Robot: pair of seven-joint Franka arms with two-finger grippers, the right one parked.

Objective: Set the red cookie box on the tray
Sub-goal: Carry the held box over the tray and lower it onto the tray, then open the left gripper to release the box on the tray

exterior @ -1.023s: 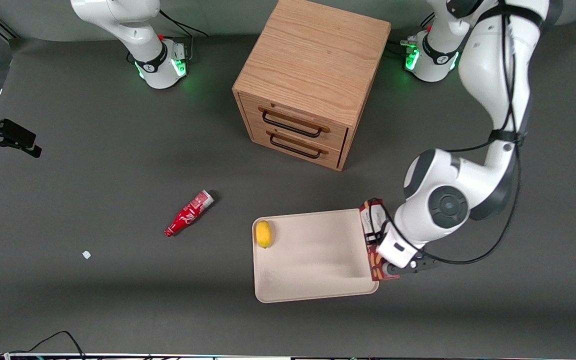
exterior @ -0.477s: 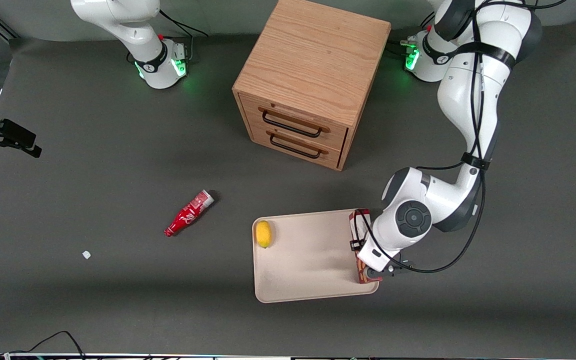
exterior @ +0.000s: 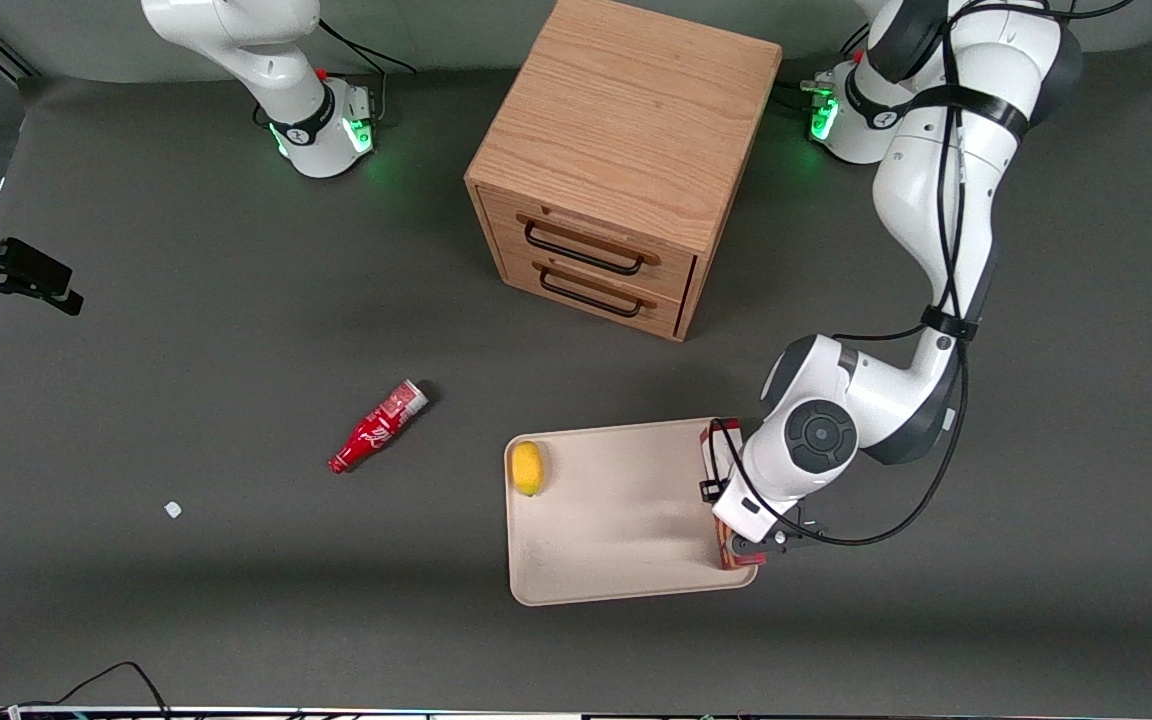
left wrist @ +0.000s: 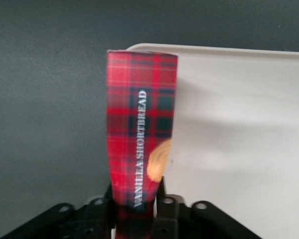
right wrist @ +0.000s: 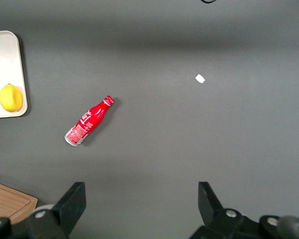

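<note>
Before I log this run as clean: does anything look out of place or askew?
The soda bottle lies tipped on the table, away from the tray. The gripper holds the cookie box at the tray's edge.

A red-and-dark tartan shortbread box, lettered "VANILLA SHORTBREAD" in white and printed with a tan cookie, sits clamped in the black hand of the white-and-grey left arm. Just beside the hand, the cream-beige tray carries a yellow lemon at its edge farthest from the hand. Well apart from the hand, toward the parked arm's end of the dark grey counter, lies a red soda bottle with white lettering and a silvery base, and farther on, a small white scrap. The light oak drawer cabinet has black handles.
</note>
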